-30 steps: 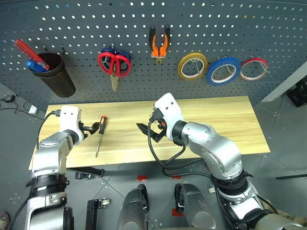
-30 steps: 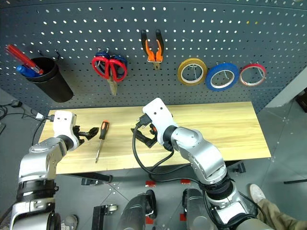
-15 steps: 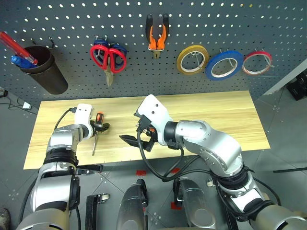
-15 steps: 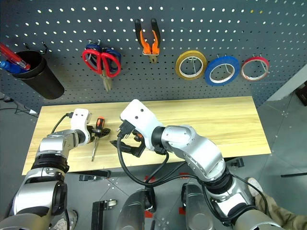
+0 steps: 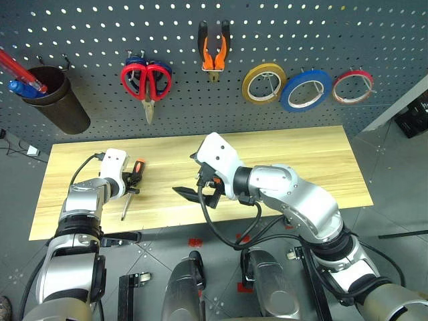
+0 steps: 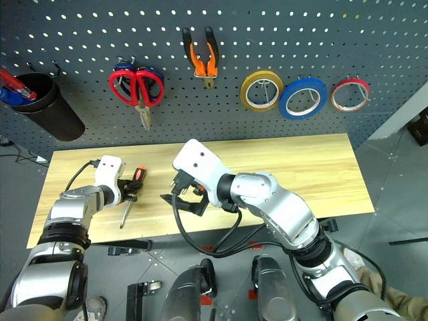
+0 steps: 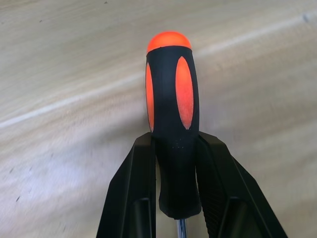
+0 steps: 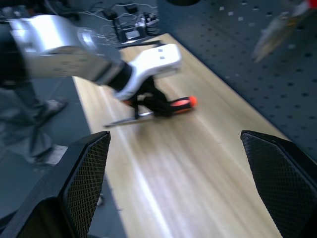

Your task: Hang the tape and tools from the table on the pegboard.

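Pinching the one screwdriver on the worktop, the left tool grips its handle; the right tool hangs spread. The pegboard holds three tape rings, one pliers.

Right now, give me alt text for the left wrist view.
Two black fingers pinch the lower handle of a black-and-orange screwdriver, which lies on the wood table with its rounded orange end pointing away.
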Motion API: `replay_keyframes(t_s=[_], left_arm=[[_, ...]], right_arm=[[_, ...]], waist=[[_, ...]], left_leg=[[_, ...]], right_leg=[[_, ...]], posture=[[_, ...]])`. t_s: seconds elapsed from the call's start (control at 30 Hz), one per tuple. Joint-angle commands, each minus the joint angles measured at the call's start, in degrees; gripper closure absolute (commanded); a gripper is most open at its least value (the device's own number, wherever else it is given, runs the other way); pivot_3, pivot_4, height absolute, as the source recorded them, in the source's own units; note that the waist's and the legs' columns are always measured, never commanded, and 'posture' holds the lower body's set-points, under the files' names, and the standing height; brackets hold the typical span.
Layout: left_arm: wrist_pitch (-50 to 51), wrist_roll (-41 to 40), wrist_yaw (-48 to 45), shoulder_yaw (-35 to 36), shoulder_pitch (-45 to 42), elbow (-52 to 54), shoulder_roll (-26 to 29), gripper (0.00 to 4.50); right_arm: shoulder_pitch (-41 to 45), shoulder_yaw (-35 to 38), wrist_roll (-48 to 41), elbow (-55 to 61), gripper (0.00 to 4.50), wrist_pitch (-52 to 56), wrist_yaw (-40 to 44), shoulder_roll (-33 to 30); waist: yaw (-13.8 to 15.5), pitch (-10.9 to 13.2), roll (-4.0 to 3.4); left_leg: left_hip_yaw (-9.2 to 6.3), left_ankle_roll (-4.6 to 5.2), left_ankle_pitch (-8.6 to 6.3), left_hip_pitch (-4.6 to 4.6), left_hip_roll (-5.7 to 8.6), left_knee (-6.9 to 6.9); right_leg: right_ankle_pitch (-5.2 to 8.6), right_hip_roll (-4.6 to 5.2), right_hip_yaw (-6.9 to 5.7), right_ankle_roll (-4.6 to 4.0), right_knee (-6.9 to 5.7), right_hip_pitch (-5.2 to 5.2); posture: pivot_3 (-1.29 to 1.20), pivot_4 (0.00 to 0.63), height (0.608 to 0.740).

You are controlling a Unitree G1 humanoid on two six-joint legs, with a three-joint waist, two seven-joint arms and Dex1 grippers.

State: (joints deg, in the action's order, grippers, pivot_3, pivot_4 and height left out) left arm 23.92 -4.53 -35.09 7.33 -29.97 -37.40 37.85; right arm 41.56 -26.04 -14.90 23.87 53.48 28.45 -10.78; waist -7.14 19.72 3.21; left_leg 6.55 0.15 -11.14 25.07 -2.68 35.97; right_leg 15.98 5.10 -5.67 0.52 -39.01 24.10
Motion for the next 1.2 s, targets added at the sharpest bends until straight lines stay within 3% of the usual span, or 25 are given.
replay_keyframes(t_s=[0.03, 0.17, 0.3, 0.5, 0.57, 0.73, 0.97, 1.2], left_arm=[[0.28, -2.47, 1.09, 5.25, 7.91, 15.51, 2.31, 3.73], [-4.46, -3.7, 5.7, 11.57, 17.17, 31.26, 0.42, 3.73], [-10.97, -3.09, 16.24, 22.51, 25.32, 51.8, -5.59, 3.73], [-11.72, -0.42, 24.18, 27.16, 26.9, 63.11, -7.82, 3.73], [-11.07, -0.35, 25.99, 27.54, 23.07, 63.69, -6.44, 3.73], [-12.79, -1.08, 26.6, 24.64, 7.4, 52.91, -1.04, 3.73], [-30.47, 1.57, 24.54, 16.35, -14.62, 23.25, 1.76, 3.73], [-43.61, 3.39, 25.99, 13.2, -24.75, 2.09, 2.16, 3.73]], right_arm=[[0.5, 0.38, 0.65, 0.57, 0.0, -3.83, 1.25, -0.52], [0.31, 0.52, 2.13, -0.49, 0.0, -8.75, 1.63, -1.49], [-1.67, 2.94, -1.39, 2.52, 0.0, -14.79, 6.11, -2.0], [-1.54, 3.42, -2.15, 1.16, 0.0, -17.32, 9.11, -2.54], [-0.81, 3.88, -1.76, 0.02, 0.0, -17.97, 8.45, -1.75], [2.11, 4.91, 0.19, -4.07, 0.0, -18.84, 5.08, 1.36], [7.64, 4.11, 3.32, -7.98, 0.0, -15.56, -0.14, 6.46], [7.57, 3.92, 3.95, -6.44, 0.0, -13.22, -1.79, 7.94]], waist=[[-0.6, -0.43, 0.22], [-0.9, -1.45, 0.56], [-0.84, -2.99, 0.86], [-0.76, -5.25, 0.76], [-0.68, -5.73, 0.72], [0.56, -6.15, 0.89], [0.74, -7.2, 0.66], [0.24, -7.3, 0.66]], left_leg=[[-0.02, 0.0, 0.0, 0.03, 0.0, -0.01], [-0.11, 0.0, 0.0, 0.11, 0.03, 0.02], [-0.19, 0.0, -0.01, 0.19, 0.05, 0.02], [-0.29, 0.02, -0.02, 0.13, 0.05, 0.04], [-0.33, 0.03, -0.01, 0.1, 0.04, 0.06], [-0.64, 0.05, 0.19, -0.03, -0.01, 0.12], [-0.73, -0.13, 0.41, -0.16, 0.0, 0.13], [-0.67, -0.13, 0.41, -0.08, 0.01, 0.11]], right_leg=[[0.0, 0.01, -0.01, 0.0, 0.02, 0.01], [-0.01, 0.05, -0.12, 0.0, 0.03, -0.02], [-0.01, 0.08, -0.22, 0.0, 0.07, -0.02], [-0.06, 0.06, -0.33, -0.03, -0.01, -0.12], [-0.13, 0.04, -0.36, -0.06, -0.04, -0.15], [-0.38, -0.08, -0.61, -0.27, -0.07, -0.38], [-0.48, -0.1, -0.76, -0.26, -0.04, -0.56], [-0.47, -0.07, -0.98, -0.25, 0.07, -0.53]], posture=[[-0.27, 0.211, 0.74], [-0.24, 0.175, 0.74], [-0.22, 0.158, 0.74], [-0.18, 0.14, 0.74], [-0.18, 0.135, 0.74], [-0.19, 0.123, 0.74], [-0.23, 0.123, 0.74], [-0.27, 0.132, 0.74]])
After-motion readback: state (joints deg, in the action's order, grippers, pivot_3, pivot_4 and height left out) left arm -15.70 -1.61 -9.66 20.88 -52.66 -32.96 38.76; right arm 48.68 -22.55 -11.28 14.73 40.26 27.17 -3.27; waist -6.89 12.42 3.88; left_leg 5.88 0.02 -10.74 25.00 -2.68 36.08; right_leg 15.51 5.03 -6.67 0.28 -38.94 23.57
